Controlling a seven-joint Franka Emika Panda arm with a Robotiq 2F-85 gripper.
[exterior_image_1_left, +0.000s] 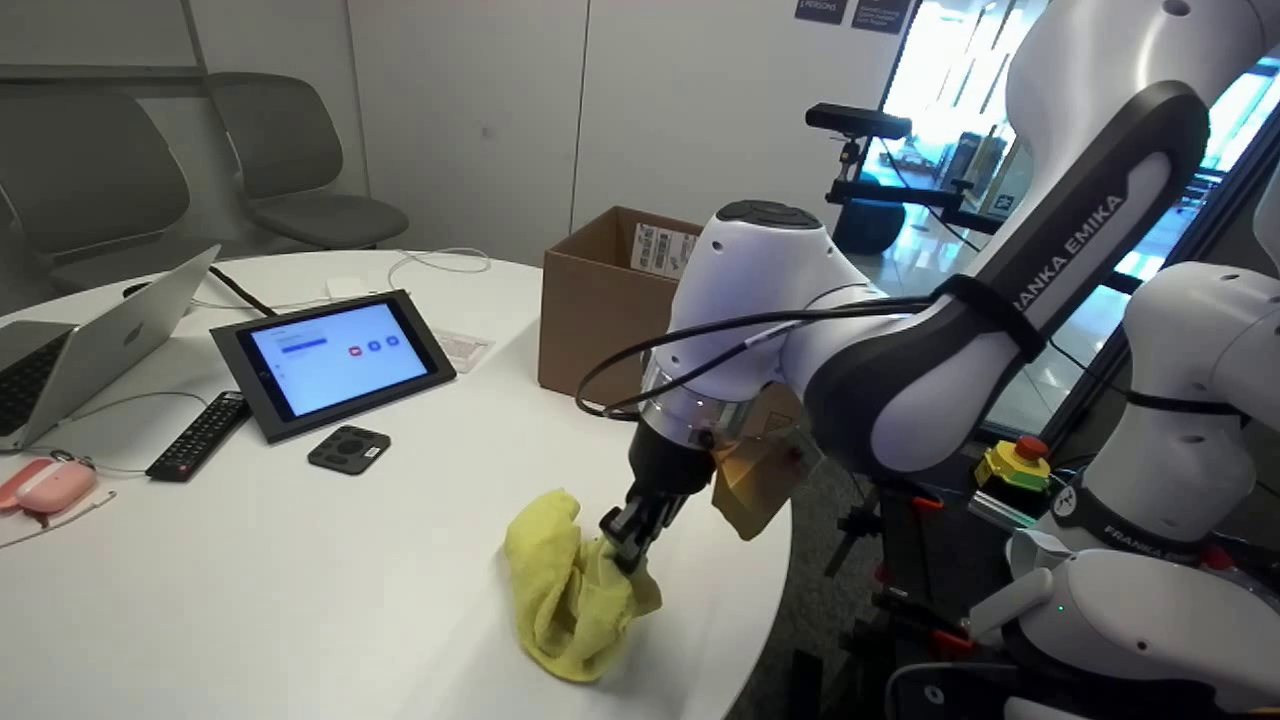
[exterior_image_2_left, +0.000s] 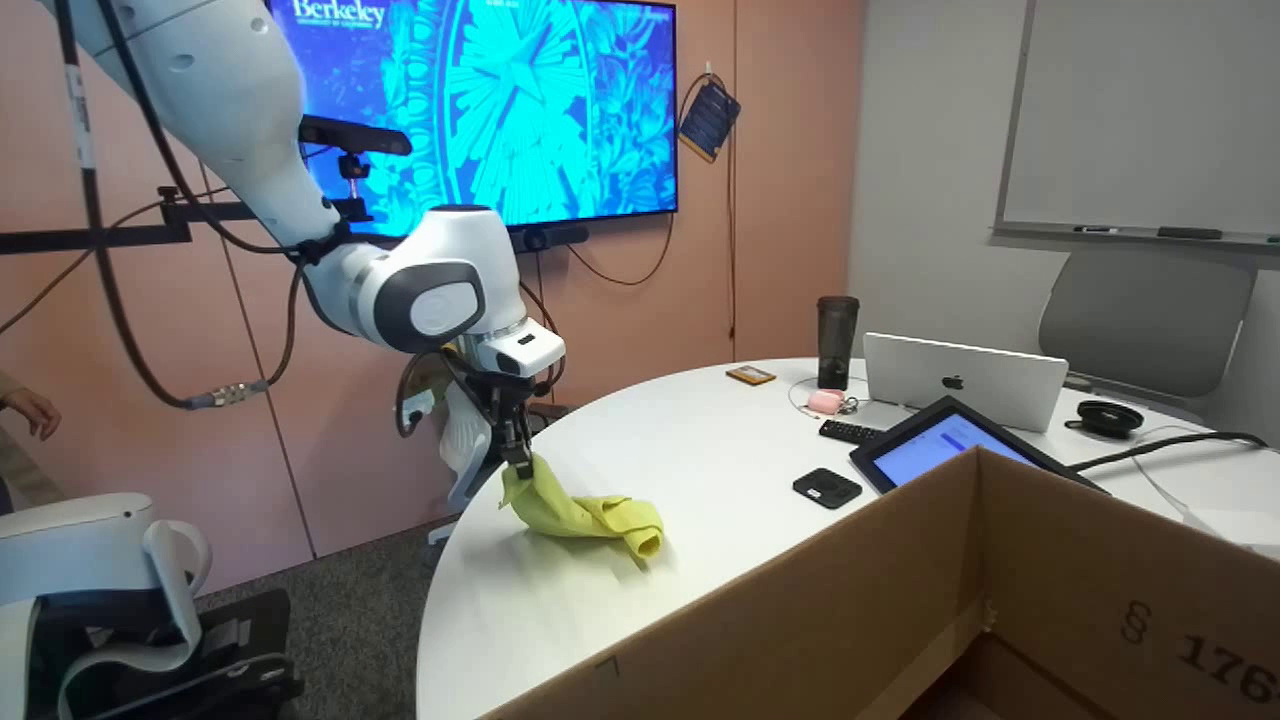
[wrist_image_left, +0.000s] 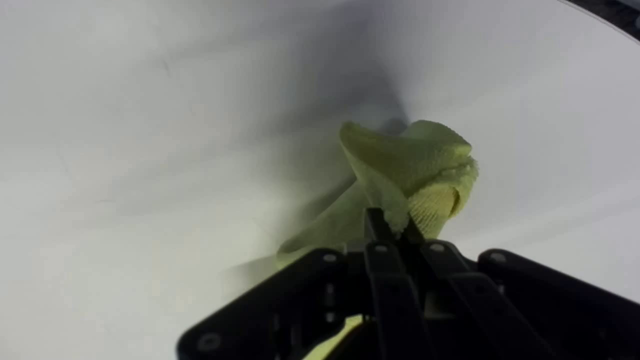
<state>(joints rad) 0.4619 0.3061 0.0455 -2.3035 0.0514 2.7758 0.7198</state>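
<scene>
White round tabletop (exterior_image_1_left: 330, 600) in a meeting room; lit wall display (exterior_image_2_left: 520, 110) reading "Berkeley" sits above and behind the hand (exterior_image_2_left: 521, 468) in an exterior view. Whiteboard (exterior_image_2_left: 1140, 110) on the grey wall there, well off to the right of the hand. Hand is clenched on the yellow cloth (exterior_image_1_left: 555, 600), tilted, low over the tabletop near its rim. Wrist view: a fold is pinched between the fingertips (wrist_image_left: 375, 220), loose folds bunched just past them. Rest of the cloth droops below and left of the hand in an exterior view; its lowest folds touch the tabletop. Open cardboard box (exterior_image_1_left: 600, 320) stands behind the hand in that same view, apart from the cloth. Left of the hand there: small black puck-like device (exterior_image_1_left: 349, 449), then a lit tablet (exterior_image_1_left: 340, 355) in a dark frame just beyond it. Black remote control (exterior_image_1_left: 200, 435) farther left of the hand, beside the tablet. Silver MacBook (exterior_image_1_left: 130, 345) and pink earbud case (exterior_image_1_left: 57, 487) farthest out that way. Black tumbler (exterior_image_2_left: 837, 342) across the tabletop from the hand, next to the MacBook. Grey chair (exterior_image_1_left: 280, 150) past the tabletop, back and left of the hand.
</scene>
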